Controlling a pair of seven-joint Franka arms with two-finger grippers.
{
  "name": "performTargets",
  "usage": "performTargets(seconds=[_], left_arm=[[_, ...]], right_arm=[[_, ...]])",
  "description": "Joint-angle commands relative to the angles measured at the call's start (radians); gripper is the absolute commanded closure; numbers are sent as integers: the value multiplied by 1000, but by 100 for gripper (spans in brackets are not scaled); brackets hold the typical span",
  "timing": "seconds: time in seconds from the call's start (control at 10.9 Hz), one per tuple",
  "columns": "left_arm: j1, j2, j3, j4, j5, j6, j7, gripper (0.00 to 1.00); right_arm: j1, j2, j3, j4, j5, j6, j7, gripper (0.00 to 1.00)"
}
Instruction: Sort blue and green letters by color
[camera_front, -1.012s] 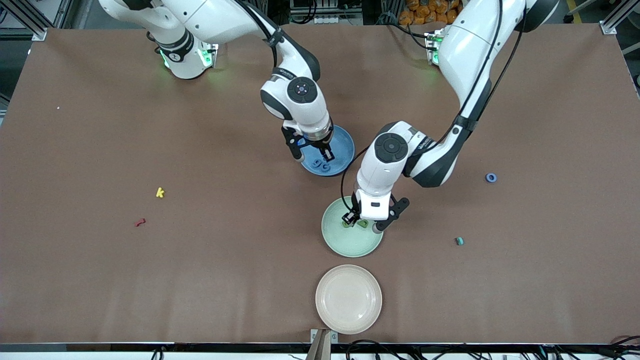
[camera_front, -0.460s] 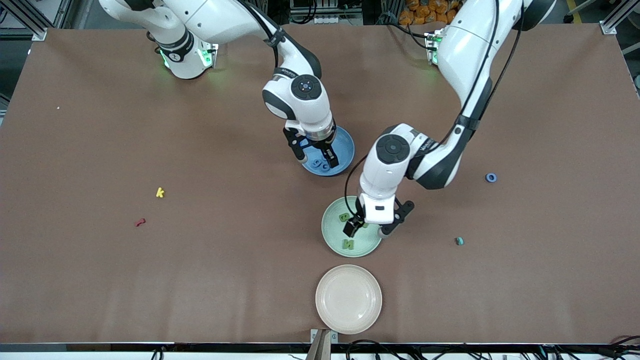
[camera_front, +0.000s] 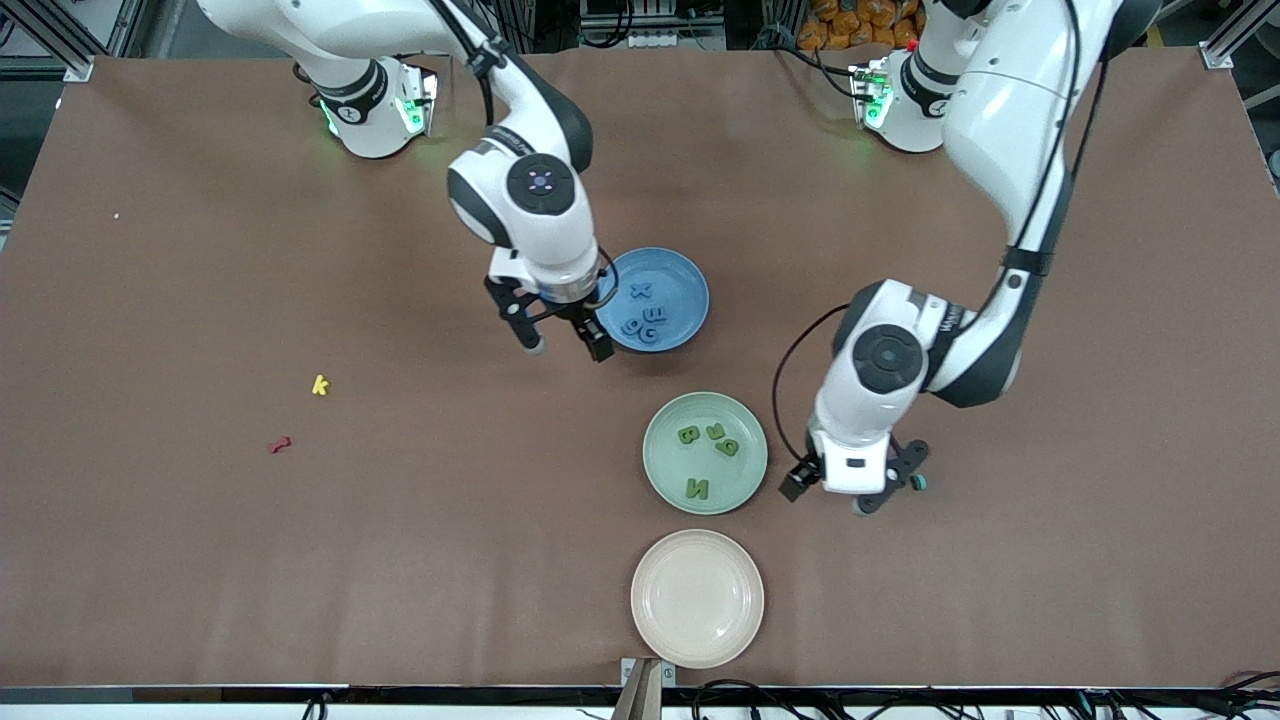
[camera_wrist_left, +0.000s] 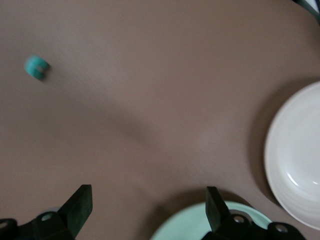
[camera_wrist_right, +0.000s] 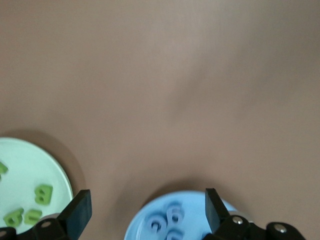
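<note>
Four flat foam blue letters (camera_front: 643, 318) sit in the round blue plate (camera_front: 690, 285), both grippers (camera_front: 558, 347) (camera_front: 828, 492) wide open, empty.

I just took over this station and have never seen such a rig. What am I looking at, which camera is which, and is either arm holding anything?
Two white robot arms work at a brown table. The front view looks down from across the table; the other two pictures come from cameras on the wrists. The right end effector hangs open and empty beside the blue plate, which holds blue letters. The left end effector is open and empty beside the green plate, which holds green letters. A cream plate holds nothing. A yellow k, a red squiggle and a teal piece lie loose.
</note>
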Motion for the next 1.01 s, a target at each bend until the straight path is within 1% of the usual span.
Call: performTargets(seconds=[0.0, 0.09, 0.28, 0.46, 0.74, 0.83, 0.92], left_arm=[[66, -62, -16, -12, -24, -110, 138, 0], [99, -84, -17, -12, -30, -139, 178, 0], [134, -112, -16, -10, -62, -168, 233, 0], [165, -147, -17, -10, -90, -232, 303, 0], [215, -239, -16, -19, -131, -402, 416, 0], [244, -275, -23, -51, -148, -424, 425, 0], [277, -344, -39, -135, -162, -421, 468, 0]], right_arm=[[-119, -99, 15, -61, -8, -27, -178, 0], [-157, -126, 15, -59, -5, -60, -269, 0], [-233, -183, 15, -58, 26, -108, -431, 0], [-303, -240, 15, -58, 47, -159, -604, 0], [-404, -298, 15, -55, 49, -212, -833, 0], [-435, -312, 14, -55, 49, -225, -923, 0], [-464, -318, 9, -47, 47, -251, -1027, 0]])
